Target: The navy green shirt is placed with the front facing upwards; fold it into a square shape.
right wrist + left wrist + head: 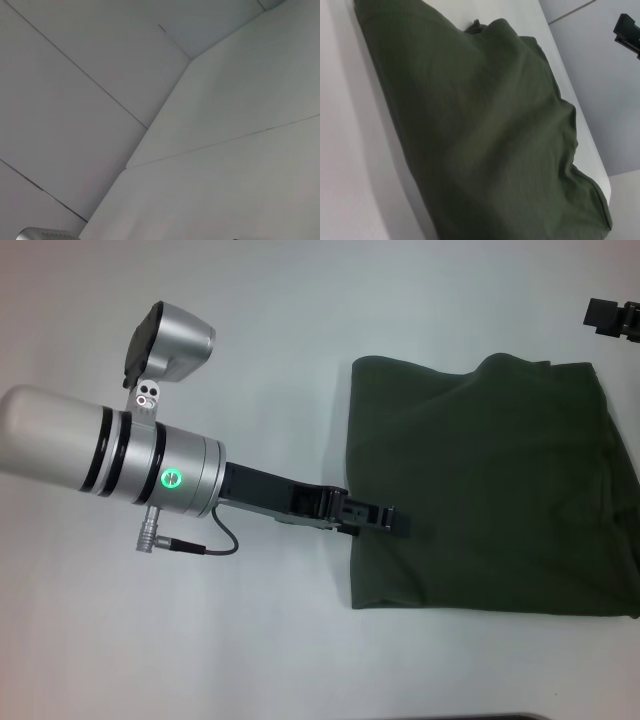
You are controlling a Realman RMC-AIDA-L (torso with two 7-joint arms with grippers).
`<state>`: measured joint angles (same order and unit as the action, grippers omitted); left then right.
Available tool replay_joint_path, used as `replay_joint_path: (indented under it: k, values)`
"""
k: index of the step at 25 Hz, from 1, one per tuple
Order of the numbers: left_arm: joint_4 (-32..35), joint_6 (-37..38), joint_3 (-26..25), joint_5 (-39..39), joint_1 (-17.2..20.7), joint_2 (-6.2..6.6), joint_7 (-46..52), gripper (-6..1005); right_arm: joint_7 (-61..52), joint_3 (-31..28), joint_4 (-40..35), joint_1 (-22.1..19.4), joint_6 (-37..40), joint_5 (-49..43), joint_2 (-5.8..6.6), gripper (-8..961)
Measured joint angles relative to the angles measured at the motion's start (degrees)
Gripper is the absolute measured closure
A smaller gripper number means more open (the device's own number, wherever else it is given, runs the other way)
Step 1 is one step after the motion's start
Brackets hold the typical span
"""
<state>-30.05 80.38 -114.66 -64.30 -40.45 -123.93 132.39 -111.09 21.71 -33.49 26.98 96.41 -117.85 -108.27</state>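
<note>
navy green shirt (490, 485) lies folded, plain side up, on the white desk (250, 640), right of centre. left gripper (385, 520) at its left edge, fingers' state can't tell. right gripper (612, 318) far right, can't tell.

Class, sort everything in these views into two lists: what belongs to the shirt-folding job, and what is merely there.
Job:
shirt, already folded over, on the table
left gripper, at the shirt's left edge
right gripper, at the far right, off the shirt

Merely there:
white table
</note>
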Motion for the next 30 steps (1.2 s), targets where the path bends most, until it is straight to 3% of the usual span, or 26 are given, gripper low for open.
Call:
replay_joint_path:
  k: [15, 26, 30]
  values:
    - [-0.04, -0.49, 0.04, -0.04, -0.07, 0.00, 0.09, 150, 0.00, 0.00, -0.09, 0.33, -0.08, -0.01, -0.01, 40]
    - [0.00, -0.45, 0.18, -0.04, -0.07, -0.04, 0.15, 358, 0.00, 0.00, -0.09, 0.42, -0.18, -0.11, 0.00, 39]
    - [0.05, -0.68, 0.20, 0.16, -0.05, -0.08, 0.15, 385, 0.00, 0.00, -0.09, 0.31, -0.19, -0.07, 0.00, 39]
